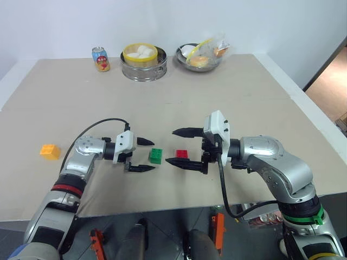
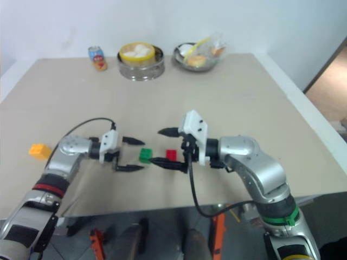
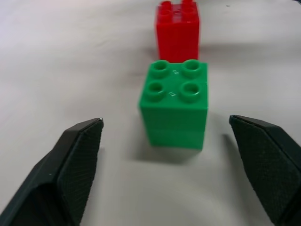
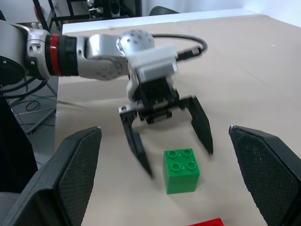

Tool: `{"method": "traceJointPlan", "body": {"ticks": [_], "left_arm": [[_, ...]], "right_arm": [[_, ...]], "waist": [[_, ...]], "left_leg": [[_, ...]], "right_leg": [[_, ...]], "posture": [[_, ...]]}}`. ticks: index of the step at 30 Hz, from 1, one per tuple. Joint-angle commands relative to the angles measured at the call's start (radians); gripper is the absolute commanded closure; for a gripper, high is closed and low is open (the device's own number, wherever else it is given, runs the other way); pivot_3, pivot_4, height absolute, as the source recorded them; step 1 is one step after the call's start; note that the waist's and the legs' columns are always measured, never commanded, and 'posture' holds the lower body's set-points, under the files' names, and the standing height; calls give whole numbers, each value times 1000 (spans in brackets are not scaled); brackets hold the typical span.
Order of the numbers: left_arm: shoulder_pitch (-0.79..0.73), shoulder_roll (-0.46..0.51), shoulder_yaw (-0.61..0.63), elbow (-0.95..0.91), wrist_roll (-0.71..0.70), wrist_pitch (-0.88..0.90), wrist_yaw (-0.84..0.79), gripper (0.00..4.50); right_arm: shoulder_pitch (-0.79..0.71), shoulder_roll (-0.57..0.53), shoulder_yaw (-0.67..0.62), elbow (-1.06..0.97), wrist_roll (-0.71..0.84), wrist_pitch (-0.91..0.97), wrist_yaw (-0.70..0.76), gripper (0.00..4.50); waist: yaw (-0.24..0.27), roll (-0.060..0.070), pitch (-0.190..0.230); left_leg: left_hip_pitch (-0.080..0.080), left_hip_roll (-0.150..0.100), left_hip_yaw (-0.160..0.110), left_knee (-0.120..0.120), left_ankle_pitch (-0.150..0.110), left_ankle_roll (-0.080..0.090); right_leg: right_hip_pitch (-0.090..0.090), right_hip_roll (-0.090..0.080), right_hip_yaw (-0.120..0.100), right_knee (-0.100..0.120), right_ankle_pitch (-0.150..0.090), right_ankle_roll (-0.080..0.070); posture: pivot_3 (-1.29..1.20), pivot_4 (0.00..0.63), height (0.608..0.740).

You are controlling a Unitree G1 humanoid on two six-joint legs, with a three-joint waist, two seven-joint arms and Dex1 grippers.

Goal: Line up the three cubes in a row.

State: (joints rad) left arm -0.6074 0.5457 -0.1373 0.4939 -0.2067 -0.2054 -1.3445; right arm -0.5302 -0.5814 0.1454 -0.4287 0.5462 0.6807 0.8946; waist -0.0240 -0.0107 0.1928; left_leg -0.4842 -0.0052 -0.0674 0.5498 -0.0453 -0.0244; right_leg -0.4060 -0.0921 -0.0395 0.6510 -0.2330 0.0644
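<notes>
Green cube and red cube sit side by side mid-bench, starting the row. Left claw spread, clear of green; right claw spread above red. Yellow-orange cube far left, likely next.

We're looking at a big beige worktop with a white edge, pushed up near a plain pale wall. Off at the right there's a strip of brownish wooden floor. Lighting's soft and even, so we get barely any shadows.
</notes>
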Motion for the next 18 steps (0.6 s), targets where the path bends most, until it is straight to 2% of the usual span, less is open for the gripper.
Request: {"method": "traceJointPlan", "body": {"ticks": [1,6,9,13,18], "left_arm": [[63,65,99,-182,-70,131,72,25],[205,112,302,-476,-180,416,332,25],[296,75,441,-644,-206,552,567,25],[404,-1,563,-819,-187,666,831,25],[480,-64,697,-897,-176,734,1038,25]], "right_arm": [[-33,15,-33,-14,32,-7,-3,0],[-44,22,-26,6,30,-25,8,0],[-45,24,-11,25,15,-52,26,0],[-52,29,15,49,-5,-90,55,0],[-84,46,33,85,-4,-99,92,0]], "waist": [[-2,0,0],[-2,0,0],[0,0,0],[1,0,0],[2,0,0]], "left_leg": [[0,1,0,0,0,0],[0,2,-1,-1,-1,-1],[0,1,-1,-1,-1,-2],[0,1,0,0,-1,-2],[0,1,0,0,-1,-2]], "right_leg": [[0,0,0,0,0,0],[-1,1,0,0,0,-1],[-1,0,0,0,0,-1],[-1,-2,0,-2,0,0],[-1,0,-1,-2,1,-1]], "posture": [[0,150,740],[0,150,740],[0,150,740],[0,150,740],[0,150,740]]}}
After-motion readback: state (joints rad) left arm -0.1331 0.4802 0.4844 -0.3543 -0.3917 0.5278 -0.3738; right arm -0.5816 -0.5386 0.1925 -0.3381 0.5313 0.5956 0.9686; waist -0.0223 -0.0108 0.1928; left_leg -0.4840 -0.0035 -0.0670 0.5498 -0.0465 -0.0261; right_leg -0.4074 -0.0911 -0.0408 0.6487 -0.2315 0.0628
